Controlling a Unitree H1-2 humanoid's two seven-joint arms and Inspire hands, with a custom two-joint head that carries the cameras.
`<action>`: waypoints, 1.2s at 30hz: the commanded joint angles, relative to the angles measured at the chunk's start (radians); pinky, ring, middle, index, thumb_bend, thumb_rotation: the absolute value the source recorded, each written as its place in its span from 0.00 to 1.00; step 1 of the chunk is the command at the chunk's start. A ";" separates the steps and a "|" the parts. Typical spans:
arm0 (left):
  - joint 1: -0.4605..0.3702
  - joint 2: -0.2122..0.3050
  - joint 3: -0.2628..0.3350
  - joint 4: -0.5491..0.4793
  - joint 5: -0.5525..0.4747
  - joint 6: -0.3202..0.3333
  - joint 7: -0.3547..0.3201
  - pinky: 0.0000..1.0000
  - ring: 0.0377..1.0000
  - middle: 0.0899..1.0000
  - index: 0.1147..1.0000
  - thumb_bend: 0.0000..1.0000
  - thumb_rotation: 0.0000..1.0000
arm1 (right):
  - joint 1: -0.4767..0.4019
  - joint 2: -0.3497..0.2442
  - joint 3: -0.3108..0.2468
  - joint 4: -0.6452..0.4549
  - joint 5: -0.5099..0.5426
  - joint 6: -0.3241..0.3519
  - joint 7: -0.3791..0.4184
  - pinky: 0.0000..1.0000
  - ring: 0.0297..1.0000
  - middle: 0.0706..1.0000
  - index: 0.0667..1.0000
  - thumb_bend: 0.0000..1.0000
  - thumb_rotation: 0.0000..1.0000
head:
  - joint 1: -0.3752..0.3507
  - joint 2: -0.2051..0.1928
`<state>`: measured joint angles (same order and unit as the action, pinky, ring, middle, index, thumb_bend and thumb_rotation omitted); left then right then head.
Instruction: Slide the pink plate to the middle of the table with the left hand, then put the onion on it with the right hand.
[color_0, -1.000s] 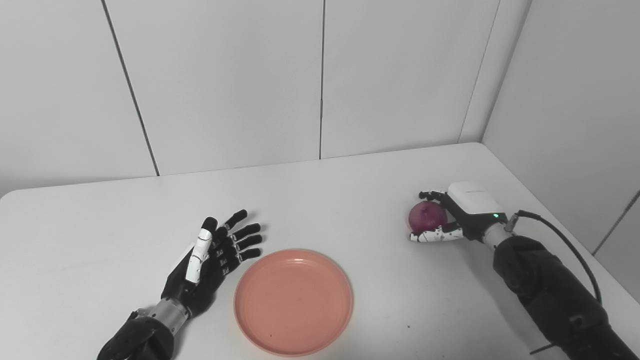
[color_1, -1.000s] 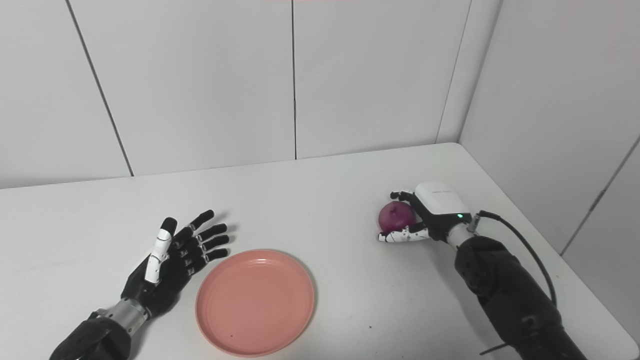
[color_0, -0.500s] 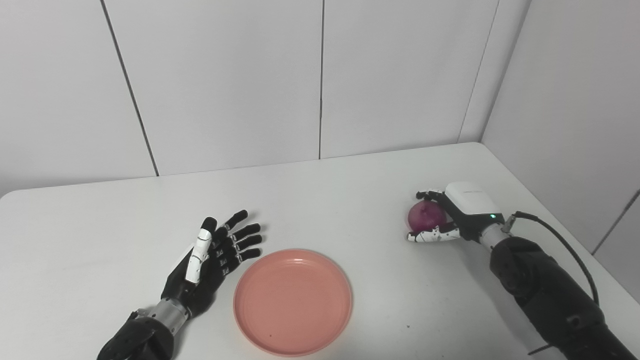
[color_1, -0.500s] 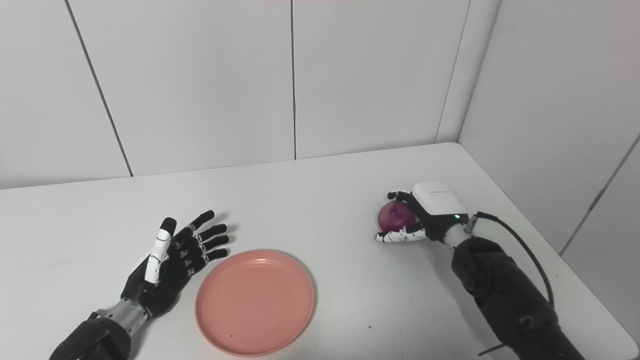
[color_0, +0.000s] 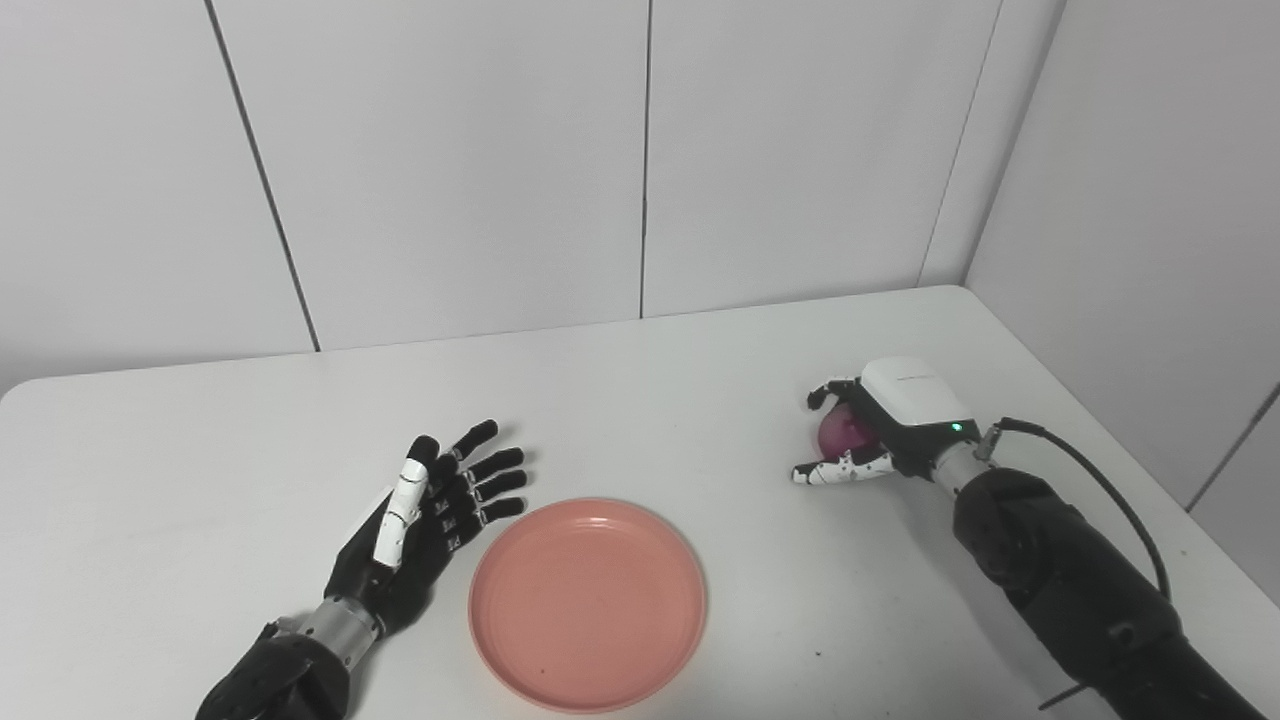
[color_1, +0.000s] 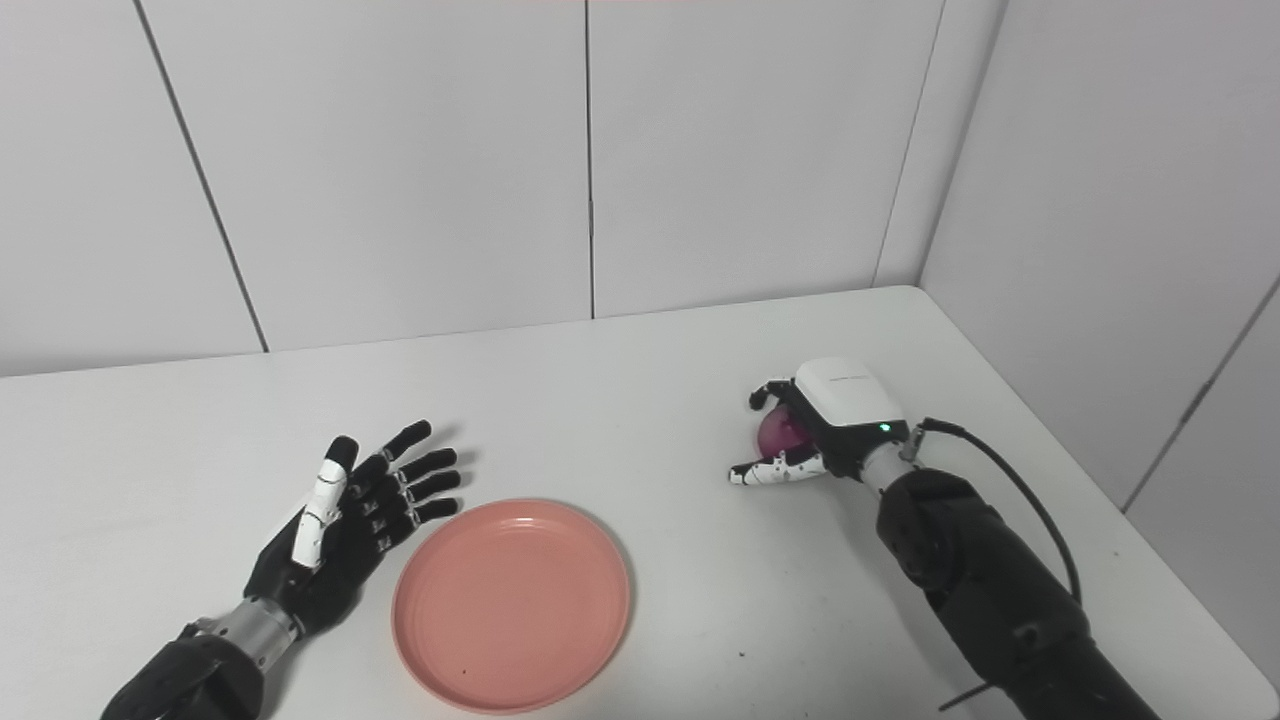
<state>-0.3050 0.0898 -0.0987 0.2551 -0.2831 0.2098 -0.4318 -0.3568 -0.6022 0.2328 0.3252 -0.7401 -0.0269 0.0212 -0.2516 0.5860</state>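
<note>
The pink plate (color_0: 587, 604) lies flat on the white table (color_0: 640, 390), near the front edge at about the middle. My left hand (color_0: 425, 515) rests just left of the plate, palm up, fingers spread, holding nothing. My right hand (color_0: 880, 425) is on the right side of the table, well to the right of the plate, with its fingers and thumb curled around the purple onion (color_0: 836, 436). The hand hides most of the onion. I cannot tell whether the onion is off the table. It also shows in the right eye view (color_1: 774, 432).
A black cable (color_0: 1090, 475) runs from my right wrist along the forearm. Grey wall panels stand behind the table and along its right side. The table's right edge runs close beside my right arm.
My right hand has moved a little to the left, and covers more of the onion. The left hand and the plate have not moved.
</note>
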 joint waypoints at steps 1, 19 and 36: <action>0.006 0.006 -0.008 0.006 0.011 0.031 0.000 0.80 0.84 0.83 0.90 0.72 0.96 | 0.000 0.000 0.019 0.012 0.021 -0.051 0.014 0.30 0.36 0.43 0.59 0.78 0.57 | 0.000 0.000; 0.010 0.011 -0.006 -0.005 0.006 0.040 -0.005 0.81 0.85 0.84 0.90 0.72 0.96 | -0.007 -0.011 0.039 0.029 0.045 -0.024 0.057 0.24 0.28 0.34 0.44 0.72 0.58 | 0.000 0.007; 0.008 0.011 -0.005 0.001 0.005 0.041 -0.007 0.80 0.83 0.83 0.90 0.72 0.95 | -0.010 -0.010 0.020 0.008 0.082 -0.040 0.050 0.28 0.33 0.38 0.50 0.44 0.39 | -0.002 0.006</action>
<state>-0.3031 0.0917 -0.0987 0.2476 -0.2844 0.2178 -0.4360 -0.3659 -0.6086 0.2478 0.3394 -0.6707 -0.0588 0.0327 -0.2546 0.5921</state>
